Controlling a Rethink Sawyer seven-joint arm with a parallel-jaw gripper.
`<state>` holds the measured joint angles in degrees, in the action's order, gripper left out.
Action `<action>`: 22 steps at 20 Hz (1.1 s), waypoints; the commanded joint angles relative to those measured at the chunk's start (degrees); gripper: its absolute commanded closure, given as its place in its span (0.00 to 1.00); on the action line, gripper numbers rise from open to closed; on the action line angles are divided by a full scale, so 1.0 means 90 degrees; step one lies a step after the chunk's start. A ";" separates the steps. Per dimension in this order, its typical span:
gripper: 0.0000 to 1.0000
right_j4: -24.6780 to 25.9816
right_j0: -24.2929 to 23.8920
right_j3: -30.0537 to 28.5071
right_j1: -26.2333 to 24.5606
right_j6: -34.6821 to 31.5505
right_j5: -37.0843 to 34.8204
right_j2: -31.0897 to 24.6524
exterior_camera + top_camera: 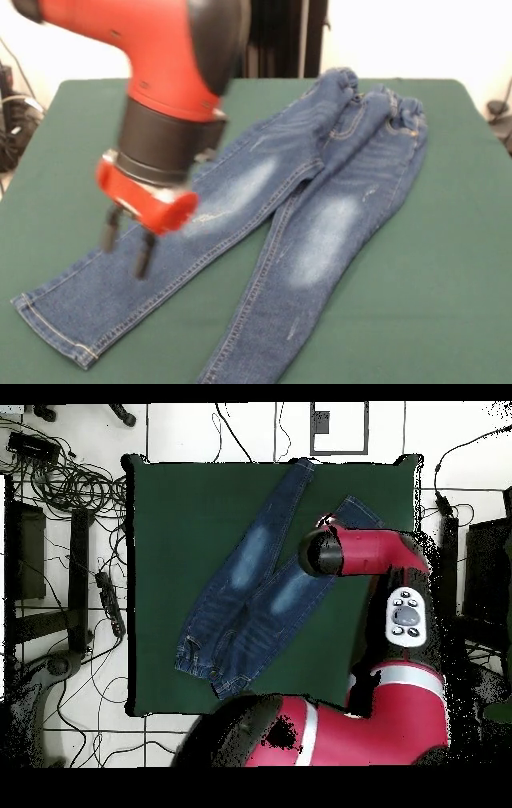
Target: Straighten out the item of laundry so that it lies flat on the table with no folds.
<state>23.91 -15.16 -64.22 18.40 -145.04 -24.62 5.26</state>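
Jaws spread, empty; gripper hovers over the lower leg of the jeans, which lie spread diagonally across the table. Risk: pinching one denim layer and dragging could rumple the leg again.

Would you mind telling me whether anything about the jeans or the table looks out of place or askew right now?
The blue denim jeans lie diagonally across the dark green felt table, and their waistband is bunched and rumpled near the far edge. Both legs look mostly flat. The arm's tool hangs open over one lower leg. Nothing looks spilled or damaged.
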 commanded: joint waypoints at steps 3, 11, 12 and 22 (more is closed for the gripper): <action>0.00 0.0432 -0.0179 -0.1269 0.0456 0.1756 -0.0459 -0.1148; 0.00 0.0040 -0.0173 -0.1344 0.0575 0.1183 -0.0579 -0.1642; 0.00 -0.0013 -0.0204 -0.1352 0.0581 0.1154 -0.0609 -0.1720; 0.00 -0.0048 0.0013 -0.1242 0.0408 0.0564 -0.0568 -0.1675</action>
<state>25.03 -18.38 -68.88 24.39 -143.69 -24.63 -3.48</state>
